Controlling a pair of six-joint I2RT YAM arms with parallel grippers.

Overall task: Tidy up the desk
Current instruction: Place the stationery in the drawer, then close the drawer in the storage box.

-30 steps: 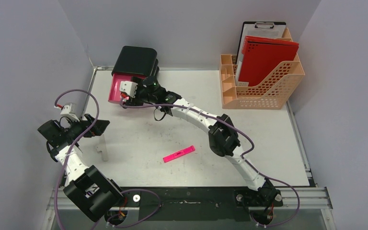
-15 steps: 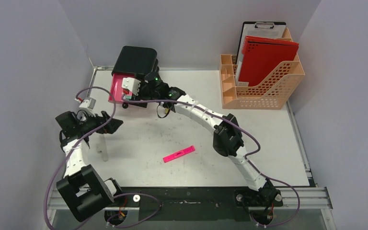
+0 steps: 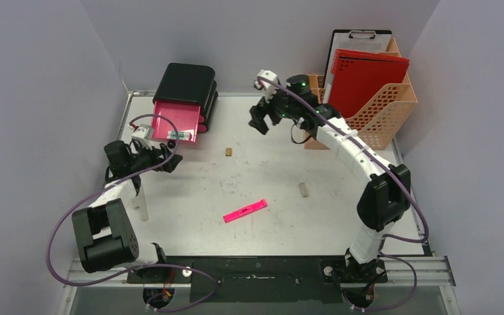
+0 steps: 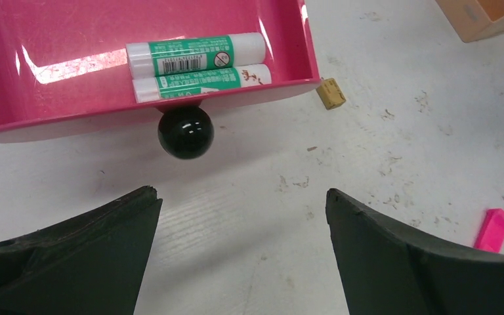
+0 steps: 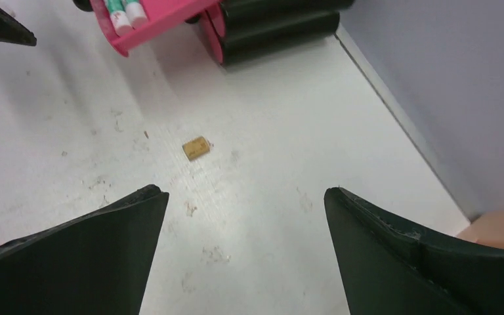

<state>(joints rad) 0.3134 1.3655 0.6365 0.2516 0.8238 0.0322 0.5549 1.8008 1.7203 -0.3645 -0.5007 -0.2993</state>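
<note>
Left gripper (image 4: 239, 197) was spread, just short of the drawer (image 4: 52, 39) knob (image 4: 185, 132). The drawer held two glue sticks (image 4: 197, 65). Right gripper (image 5: 244, 197) was spread above the bench (image 5: 282, 131).

The glue sticks (image 4: 197, 54) bear a barcode and print, probably too small to read.

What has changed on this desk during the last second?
The right end effector swung away from the pink drawer toward the orange rack, open and empty. The left end effector moved forward to face the drawer's knob, also open. The drawer, rack and pink strip stayed put.
</note>
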